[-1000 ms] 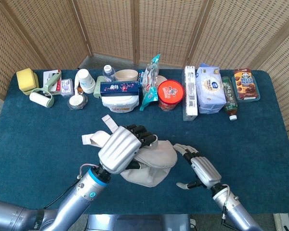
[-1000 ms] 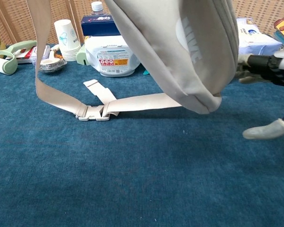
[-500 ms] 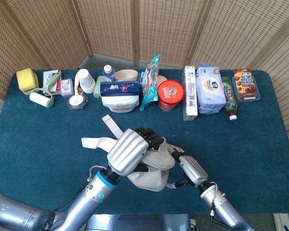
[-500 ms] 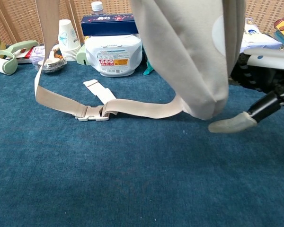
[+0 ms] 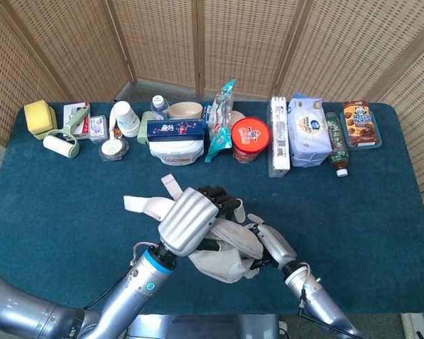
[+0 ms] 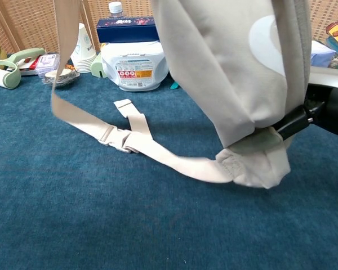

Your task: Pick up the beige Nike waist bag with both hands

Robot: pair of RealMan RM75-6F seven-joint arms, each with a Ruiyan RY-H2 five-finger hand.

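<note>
While the left hand (image 5: pixel 189 220) grips the top of the beige Nike waist bag (image 5: pixel 226 248), the right hand (image 5: pixel 270 244) pinches its lower end, holding it above the blue table (image 5: pixel 381 205). Its buckled strap (image 6: pixel 124 140) trails on the cloth. Stacked paper cups (image 5: pixel 126 117) stand behind.

One beige waist bag (image 5: pixel 226 248) sits between two hands, the left hand (image 5: pixel 189 220) and the right hand (image 5: pixel 272 244). At twelve o'clock stand one red tub (image 5: pixel 250 139), one stack of paper cups (image 5: pixel 126 118), two bottles (image 5: pixel 157 106) (image 5: pixel 337 149) and one lint roller (image 5: pixel 60 146).
</note>
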